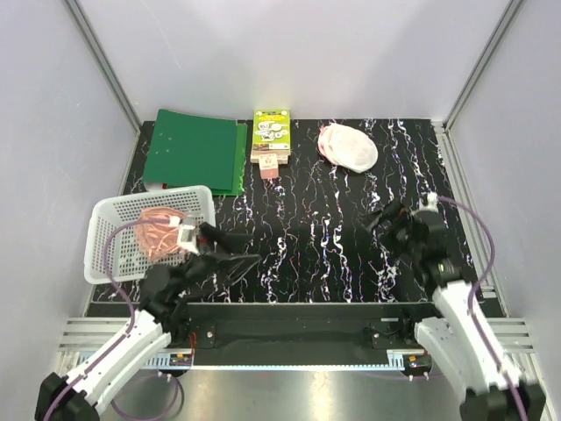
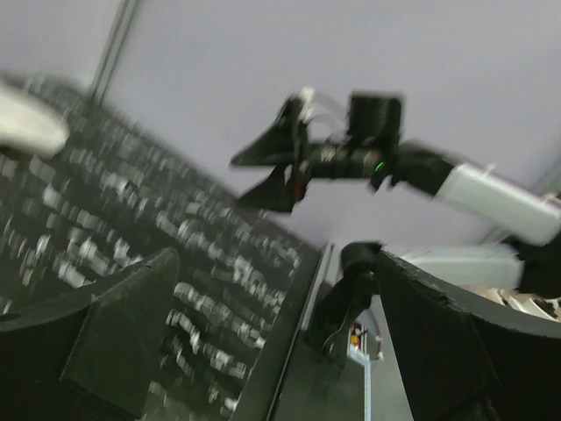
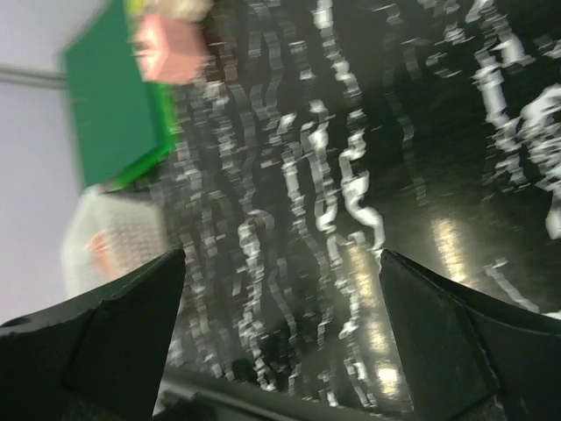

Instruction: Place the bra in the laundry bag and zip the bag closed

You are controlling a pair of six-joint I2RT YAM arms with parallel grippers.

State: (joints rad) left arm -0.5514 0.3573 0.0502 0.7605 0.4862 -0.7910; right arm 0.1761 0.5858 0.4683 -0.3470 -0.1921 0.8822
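We see bra (image 1: 159,230) heaped in white basket (image 1: 103,230) at left edge of table (image 1: 324,259), toward near corner. Laundry bag (image 1: 348,146) lies by far edge, right of centre, well apart from bra. Left gripper (image 1: 237,250) hovers just beside basket's right wall, fingers spread, nothing held. Right gripper (image 1: 381,225) near right edge, jaws apart, empty. Green folder (image 1: 193,151) sits in far-left corner.

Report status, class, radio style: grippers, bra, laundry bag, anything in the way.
Left gripper, right gripper: jaws open, empty. Bra in basket beside left gripper, not yet picked. Laundry bag at back right. Nothing between them.
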